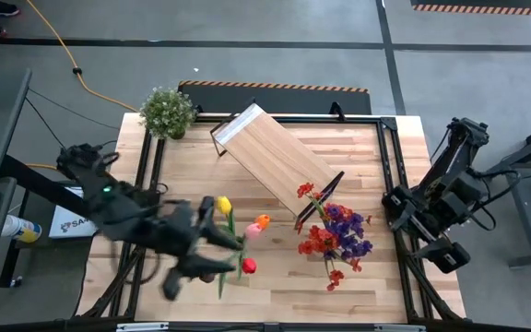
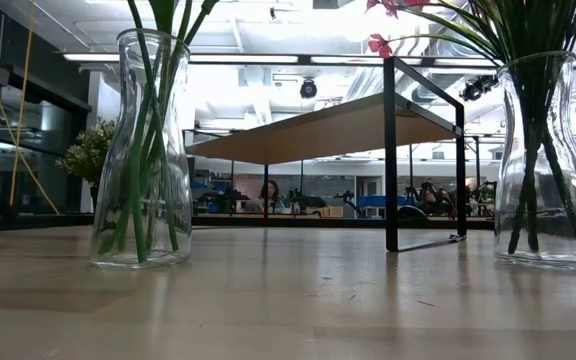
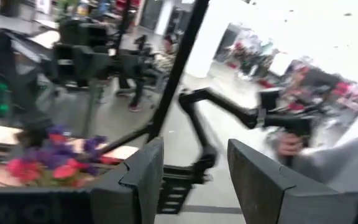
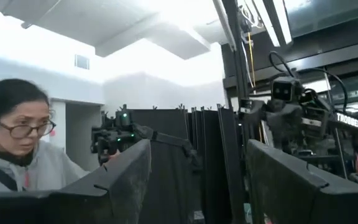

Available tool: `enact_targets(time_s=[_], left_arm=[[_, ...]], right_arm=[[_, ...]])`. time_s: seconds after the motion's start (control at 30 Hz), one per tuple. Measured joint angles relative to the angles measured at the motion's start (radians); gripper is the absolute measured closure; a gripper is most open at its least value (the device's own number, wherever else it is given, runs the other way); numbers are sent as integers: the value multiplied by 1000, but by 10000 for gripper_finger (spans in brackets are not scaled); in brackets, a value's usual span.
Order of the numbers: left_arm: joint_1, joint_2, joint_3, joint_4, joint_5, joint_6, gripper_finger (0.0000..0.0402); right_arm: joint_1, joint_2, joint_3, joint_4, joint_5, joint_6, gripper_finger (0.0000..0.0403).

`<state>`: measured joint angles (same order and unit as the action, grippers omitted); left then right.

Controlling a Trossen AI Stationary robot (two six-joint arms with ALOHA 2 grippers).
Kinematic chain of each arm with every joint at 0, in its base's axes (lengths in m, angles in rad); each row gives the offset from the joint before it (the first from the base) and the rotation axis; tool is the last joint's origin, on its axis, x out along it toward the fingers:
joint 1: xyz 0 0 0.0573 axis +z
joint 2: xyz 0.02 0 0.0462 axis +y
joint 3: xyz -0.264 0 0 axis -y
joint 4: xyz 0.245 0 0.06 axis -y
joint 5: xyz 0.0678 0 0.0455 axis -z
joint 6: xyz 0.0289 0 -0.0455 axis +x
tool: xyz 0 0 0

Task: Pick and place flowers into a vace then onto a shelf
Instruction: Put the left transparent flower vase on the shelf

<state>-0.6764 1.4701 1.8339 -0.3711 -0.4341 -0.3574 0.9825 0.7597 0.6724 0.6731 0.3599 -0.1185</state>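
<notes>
Two glass vases already hold flowers on the butcher-block table [image 1: 284,277]: a vase of tulips [image 1: 238,232], yellow, orange, pink and red, stands well toward the left arm's side of the shelf [image 1: 270,152], and a vase of red and purple sprays [image 1: 335,235] stands just off the shelf's near corner. From table height, the left-hand vase [image 2: 146,150] and the right-hand vase [image 2: 548,160] both stand upright with green stems running near vertical, and the shelf's black frame [image 2: 392,150] rises between them, its board still bare. The left gripper [image 1: 212,242] hangs high beside the tulip vase, just on the side away from the shelf, reaching across the table toward it; the tulip stems stand upright, roughly crosswise to the gripper's approach. In the left wrist view its fingers [image 3: 143,171] stand partly apart with nothing between them, the red and purple sprays blurred beyond. The left arm is plainly the nearer to the tulip vase; carrying it to the shelf would likely mean closing around the glass body and keeping it upright. The right gripper [image 1: 450,251] waits folded at the table's edge, well past the sprays from the shelf, its fingers [image 4: 126,177] apart and empty, a person visible beyond.
</notes>
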Motion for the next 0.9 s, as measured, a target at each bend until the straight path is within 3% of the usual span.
enact_targets(time_s=[0.23,0.43,0.7,0.9], left_arm=[[-191,-29,0,0,-133,-104,190],[-356,3,0,-41,-250,-287,190],[-489,108,-1,-83,-268,-530,190],[-530,196,-1,-132,-292,-700,190]], right_arm=[[0,0,0,2,0,9,148],[0,0,0,5,2,9,147],[0,0,0,50,61,10,147],[0,0,0,66,90,10,147]])
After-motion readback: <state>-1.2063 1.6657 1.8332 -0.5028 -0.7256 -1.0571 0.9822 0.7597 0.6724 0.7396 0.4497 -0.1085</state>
